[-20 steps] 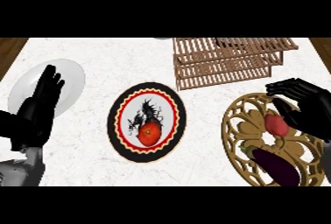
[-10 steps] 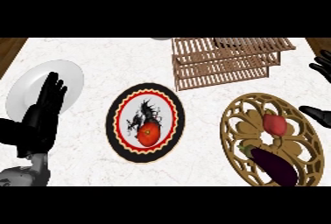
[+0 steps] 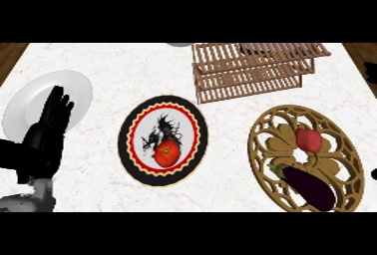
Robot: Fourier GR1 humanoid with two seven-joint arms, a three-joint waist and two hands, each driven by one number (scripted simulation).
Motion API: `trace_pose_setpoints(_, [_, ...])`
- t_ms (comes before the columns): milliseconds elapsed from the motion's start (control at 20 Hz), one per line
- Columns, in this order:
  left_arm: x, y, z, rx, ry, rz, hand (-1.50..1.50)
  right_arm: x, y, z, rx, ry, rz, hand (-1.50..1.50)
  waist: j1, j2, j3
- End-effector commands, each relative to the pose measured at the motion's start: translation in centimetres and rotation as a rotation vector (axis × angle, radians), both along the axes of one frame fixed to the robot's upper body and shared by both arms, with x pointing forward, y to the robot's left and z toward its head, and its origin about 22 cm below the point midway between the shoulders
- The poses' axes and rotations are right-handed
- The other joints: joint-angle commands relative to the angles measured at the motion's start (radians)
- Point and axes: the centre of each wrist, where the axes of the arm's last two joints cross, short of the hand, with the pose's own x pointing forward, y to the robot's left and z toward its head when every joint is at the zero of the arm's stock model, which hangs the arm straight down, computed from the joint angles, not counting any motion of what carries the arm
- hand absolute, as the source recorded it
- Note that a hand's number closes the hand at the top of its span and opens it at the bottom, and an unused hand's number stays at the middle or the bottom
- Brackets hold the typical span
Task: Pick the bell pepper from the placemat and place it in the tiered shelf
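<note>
Dark eggplant [image 3: 309,187] at five o'clock on a gold openwork placemat [image 3: 267,130] (red bell pepper [image 3: 309,140] lay just beyond it), left hand [image 3: 46,135] at nine o'clock, fingers straight and together, over a white plate [image 3: 29,102], tomato [image 3: 167,152] on a round black placemat [image 3: 140,169] at center, wooden tiered shelf [image 3: 250,72] at one o'clock.

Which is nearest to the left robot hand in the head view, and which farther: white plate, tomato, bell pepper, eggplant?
From the left robot hand:
1. White plate, directly behind the hand at far left.
2. Tomato, on the round black placemat at centre.
3. Bell pepper, on the gold placemat at right.
4. Eggplant, lower right on that same placemat; close to the pepper's distance.
</note>
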Motion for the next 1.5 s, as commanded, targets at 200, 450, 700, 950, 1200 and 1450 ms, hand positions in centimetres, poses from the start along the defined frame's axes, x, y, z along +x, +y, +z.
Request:
trace_pose_setpoints(200, [0.6,0.1,0.3,0.003,-0.012,-0.017,0.00,-1.6,4.9,4.1,-0.536,-0.020,-0.130,-1.50,0.020,0.007,0.000])
trace_pose_setpoints(450, [-0.1,-1.7,0.7,-0.009,-0.011,-0.044,0.00,-2.7,10.4,1.4,-0.612,0.055,-0.207,-1.50,0.034,0.007,0.001])
trace_pose_setpoints(700, [0.6,-0.5,-0.3,0.000,-0.013,-0.026,0.00,-1.6,11.1,-0.2,-0.764,0.076,-0.265,-1.50,0.027,0.009,0.002])
trace_pose_setpoints(950, [1.0,-0.2,0.3,-0.001,-0.013,-0.012,0.00,-1.9,12.4,-2.8,-0.931,0.127,-0.335,-1.50,0.024,0.008,0.003])
trace_pose_setpoints(1200, [0.1,-0.7,0.7,-0.009,-0.010,-0.015,0.00,0.0,11.2,-5.6,-0.916,0.123,-0.372,-1.50,0.023,0.007,0.004])
trace_pose_setpoints(1450, [-0.4,-0.1,1.0,-0.001,-0.011,-0.016,0.00,0.2,10.1,-6.0,-0.884,0.133,-0.373,-1.50,0.019,0.006,0.004])
